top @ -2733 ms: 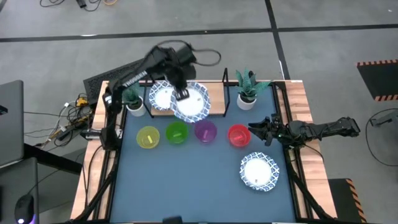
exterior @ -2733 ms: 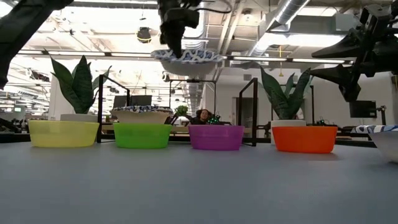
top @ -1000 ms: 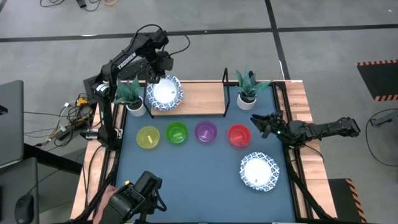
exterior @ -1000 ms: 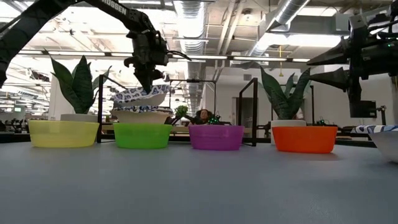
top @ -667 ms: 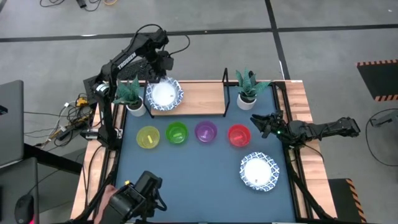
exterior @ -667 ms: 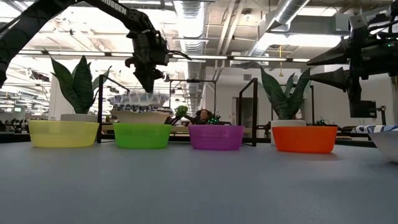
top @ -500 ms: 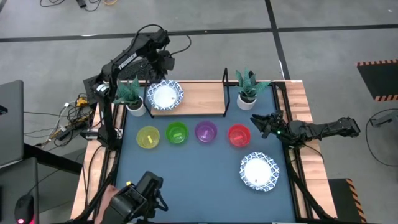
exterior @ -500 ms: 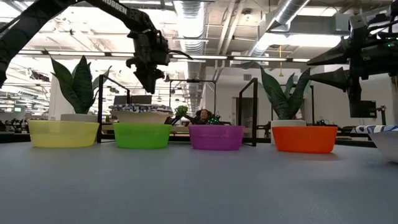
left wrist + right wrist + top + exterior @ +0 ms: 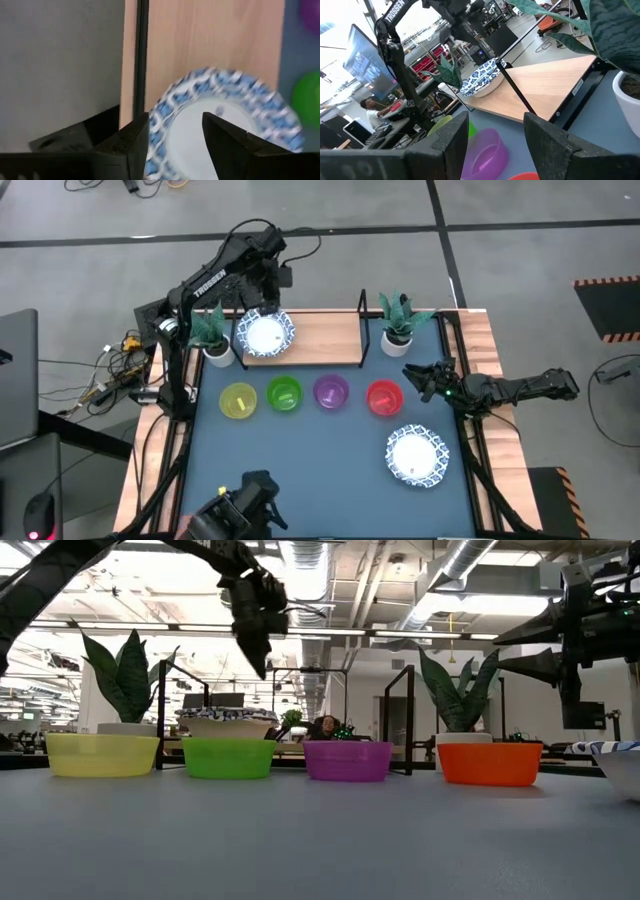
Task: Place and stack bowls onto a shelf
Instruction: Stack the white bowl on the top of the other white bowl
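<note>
Shelf (image 9: 330, 335): upper centre of high view, light wood. Patterned bowls (image 9: 265, 335): stacked at its left end. Left gripper (image 9: 272, 290): above the stack, fingers released, empty. Yellow (image 9: 238, 400), green (image 9: 285, 394), purple (image 9: 330, 391), red (image 9: 383, 396) bowls: row mid-counter. Fourth patterned bowl (image 9: 417, 456): lower right. Right gripper (image 9: 415, 380): beside red bowl, fingers parted, empty.

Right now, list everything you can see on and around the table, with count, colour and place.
Patterned bowls: a blue-and-white stack at the shelf's left end, count within it unclear; one more on the table, front right.
Plastic bowls: four in a row before the shelf: yellow, green, purple, red.
Shelf: one, light wood, back of table.
Plants: two, green in white pots, left and right of the shelf.
Table: one, dark blue.
Left end effector: open, above the stack.
Right end effector: open, beside the red bowl.
</note>
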